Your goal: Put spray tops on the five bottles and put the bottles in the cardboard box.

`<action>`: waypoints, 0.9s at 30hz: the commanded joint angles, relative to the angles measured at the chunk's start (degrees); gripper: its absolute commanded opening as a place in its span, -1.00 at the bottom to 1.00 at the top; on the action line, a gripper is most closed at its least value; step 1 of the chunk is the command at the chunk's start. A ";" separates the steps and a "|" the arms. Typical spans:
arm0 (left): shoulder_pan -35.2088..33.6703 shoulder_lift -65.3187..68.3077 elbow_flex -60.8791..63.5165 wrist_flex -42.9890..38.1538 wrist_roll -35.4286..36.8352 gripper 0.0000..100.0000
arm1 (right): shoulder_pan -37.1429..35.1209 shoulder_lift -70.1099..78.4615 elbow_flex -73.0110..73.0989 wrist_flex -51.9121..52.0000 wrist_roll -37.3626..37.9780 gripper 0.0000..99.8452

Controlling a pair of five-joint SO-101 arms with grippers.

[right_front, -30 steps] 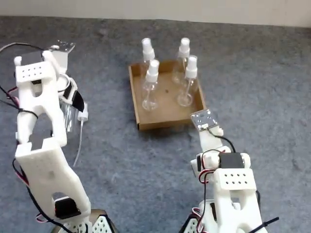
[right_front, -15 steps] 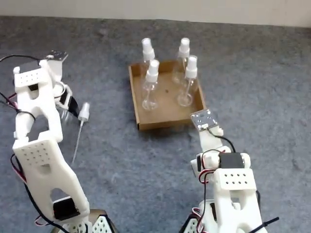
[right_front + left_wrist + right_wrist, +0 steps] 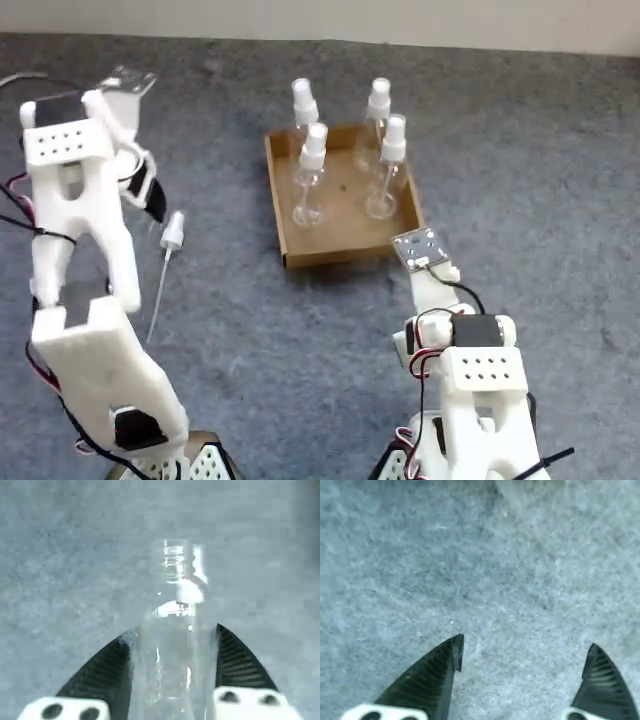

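The box (image 3: 283, 215) is seen with four topped bottles (image 3: 310, 185). The fifth bottle (image 3: 175, 605), bare-necked, is clamped in the left jaws, neck pointing away from them. The spray top (image 3: 172, 232) lies just beside that arm, toward the box; the right jaws are held apart, farther off. The open neck is shown by the left wrist view, the top's place by the high view.

High camera looking down, wrist cameras near carpet (image 3: 470, 555)
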 commanded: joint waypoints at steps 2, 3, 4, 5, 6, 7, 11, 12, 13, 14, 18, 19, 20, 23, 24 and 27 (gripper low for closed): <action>9.54 -19.91 14.02 2.11 7.38 -0.90 | 6.02 -1.01 -0.84 0.57 3.08 -0.36; 12.44 -23.43 18.42 2.11 8.18 -0.90 | 8.04 -1.01 -0.92 0.57 5.36 -0.36; 15.87 -26.86 22.73 2.11 8.97 -0.90 | 10.07 -1.01 -1.19 0.57 7.21 -0.36; 19.65 -30.29 26.77 2.02 9.76 -0.90 | 12.26 -0.66 -1.89 0.57 8.62 -0.36; 23.69 -33.19 30.11 1.41 10.64 -0.90 | 14.90 -0.48 -2.77 0.57 9.76 -0.36; 27.82 -36.18 33.01 -0.09 11.69 -0.90 | 17.71 -0.48 -3.47 0.57 10.73 -0.36; 41.98 -39.34 39.69 -7.30 16.18 -0.90 | 28.62 -0.40 -6.55 0.57 16.44 -0.36; 44.53 -38.29 40.22 -9.49 16.26 -0.90 | 30.64 -0.40 -7.08 0.57 17.49 -0.36; 46.64 -36.79 40.22 -11.60 16.35 -0.90 | 32.04 -0.40 -7.34 0.57 18.37 -0.36; 48.84 -34.59 39.78 -13.36 16.35 -0.90 | 33.27 -0.40 -7.52 0.57 18.99 -0.36; 56.40 -24.92 37.49 -18.11 16.70 -0.89 | 35.47 -0.40 -7.69 0.66 19.08 -0.36; 57.45 -22.64 37.05 -19.16 16.88 -0.89 | 35.56 -0.40 -7.69 1.36 18.99 -0.36; 58.15 -20.26 36.70 -20.40 18.46 -0.89 | 35.56 -0.40 -7.69 2.59 18.99 -0.36; 58.51 -15.25 36.70 -25.14 25.67 -0.84 | 35.30 -0.40 -7.69 4.53 18.90 -0.36; 58.59 -14.20 36.70 -26.20 27.60 -0.80 | 35.21 -0.40 -7.69 4.79 18.81 -0.36; 59.21 -13.32 36.62 -26.46 32.62 -0.65 | 35.21 -0.48 -7.69 5.05 16.26 -0.36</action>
